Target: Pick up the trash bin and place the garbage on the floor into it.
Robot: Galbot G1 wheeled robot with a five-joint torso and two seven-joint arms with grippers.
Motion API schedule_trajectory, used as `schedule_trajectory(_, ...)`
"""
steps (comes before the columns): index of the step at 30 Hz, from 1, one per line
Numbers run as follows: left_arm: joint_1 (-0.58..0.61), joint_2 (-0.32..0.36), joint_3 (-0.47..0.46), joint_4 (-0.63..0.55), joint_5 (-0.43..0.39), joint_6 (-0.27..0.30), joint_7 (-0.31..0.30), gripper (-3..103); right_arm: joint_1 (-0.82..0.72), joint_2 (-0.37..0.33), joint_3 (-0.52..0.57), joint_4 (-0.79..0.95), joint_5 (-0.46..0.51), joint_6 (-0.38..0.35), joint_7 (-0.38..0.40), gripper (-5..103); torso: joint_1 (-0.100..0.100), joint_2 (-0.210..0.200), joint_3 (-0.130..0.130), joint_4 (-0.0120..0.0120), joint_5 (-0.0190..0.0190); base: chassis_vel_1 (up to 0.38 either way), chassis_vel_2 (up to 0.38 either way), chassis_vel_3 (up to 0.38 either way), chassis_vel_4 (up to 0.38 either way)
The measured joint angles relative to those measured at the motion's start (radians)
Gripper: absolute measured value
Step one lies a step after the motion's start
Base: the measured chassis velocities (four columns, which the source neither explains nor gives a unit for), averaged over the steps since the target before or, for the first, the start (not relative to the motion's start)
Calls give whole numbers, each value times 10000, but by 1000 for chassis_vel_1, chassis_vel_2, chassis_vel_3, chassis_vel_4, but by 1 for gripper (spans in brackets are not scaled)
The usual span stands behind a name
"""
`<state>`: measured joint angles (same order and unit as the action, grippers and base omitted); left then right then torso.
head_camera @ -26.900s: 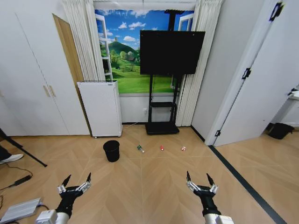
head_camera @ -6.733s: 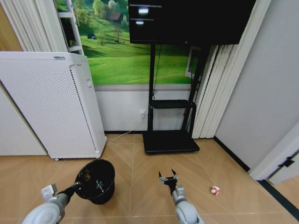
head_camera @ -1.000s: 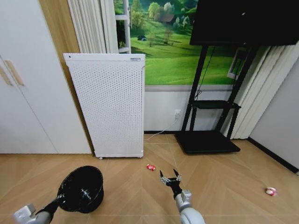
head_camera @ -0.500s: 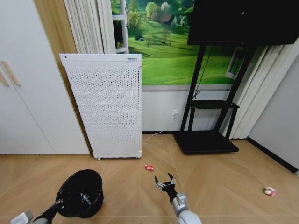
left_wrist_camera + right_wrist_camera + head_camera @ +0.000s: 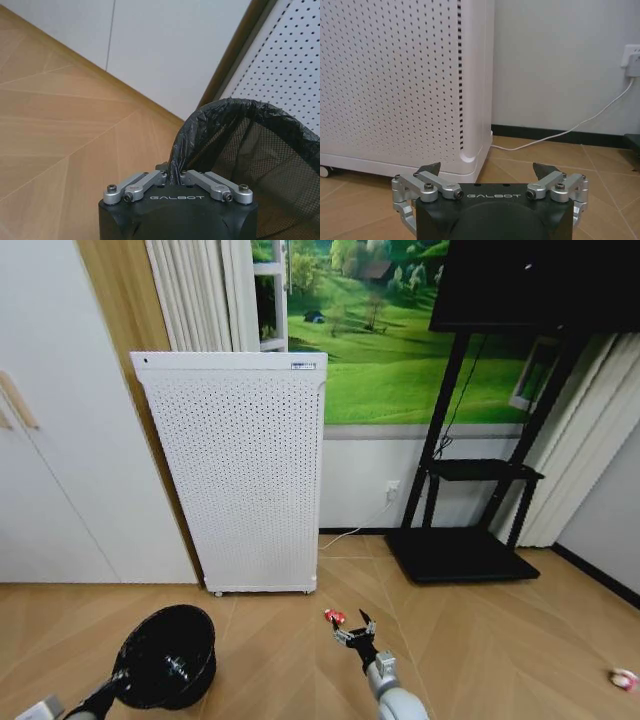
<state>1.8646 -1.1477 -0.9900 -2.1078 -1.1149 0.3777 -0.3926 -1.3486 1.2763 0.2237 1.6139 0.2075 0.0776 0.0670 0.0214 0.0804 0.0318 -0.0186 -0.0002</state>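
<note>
The left gripper [image 5: 175, 176] is pinching the rim of the trash bin [image 5: 165, 656], fingers pressed together on the liner edge, and is holding the bin tilted with its mouth facing outward. The right gripper [image 5: 352, 628] is hovering over the floor [image 5: 480, 640] with fingers [image 5: 431, 169] spread wide, gripping nothing. A red piece of garbage [image 5: 333, 617] is lying just beside its fingertips, apparently not touching. Another piece [image 5: 623, 678] is lying well apart.
</note>
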Motion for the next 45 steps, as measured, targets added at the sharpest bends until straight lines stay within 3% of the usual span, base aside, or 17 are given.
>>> schedule_trajectory(4,33,-23,-47,-58,113,-58,92,3,333,-48,-264,-477,-38,-57,-140,100,1,-1,1,0,2,-68,29,53,-14)
schedule_trajectory(8,261,-148,-276,-236,181,-93,226,3,1551,-78,-1370,-1883,-286,-287,-331,100,-3,0,-4,2,2,44,-49,-60,16)
schedule_trajectory(14,543,-328,-543,-274,266,-142,421,3,2999,287,-2471,-3704,-527,-348,-622,100,-6,0,-5,7,2,13,-12,-15,17)
schedule_trajectory(16,662,-324,-734,-301,266,-169,520,3,3887,663,-2910,-5107,-786,-273,-790,100,-5,0,-4,6,1,0,0,0,0)
schedule_trajectory(20,676,-285,-842,-364,225,-177,553,3,4821,1068,-3100,-6592,-1268,-79,-903,100,-4,0,-3,6,1,0,0,0,0)
schedule_trajectory(35,380,-207,-464,-270,246,-181,584,3,5996,1395,-2864,-8575,-1714,-98,-985,100,-5,0,-3,1,1,0,0,0,0)
schedule_trajectory(45,232,-263,-122,-356,348,-181,595,3,6616,1217,-3197,-9124,-1873,-1299,-1317,100,-4,1,-3,3,2,0,0,0,0)
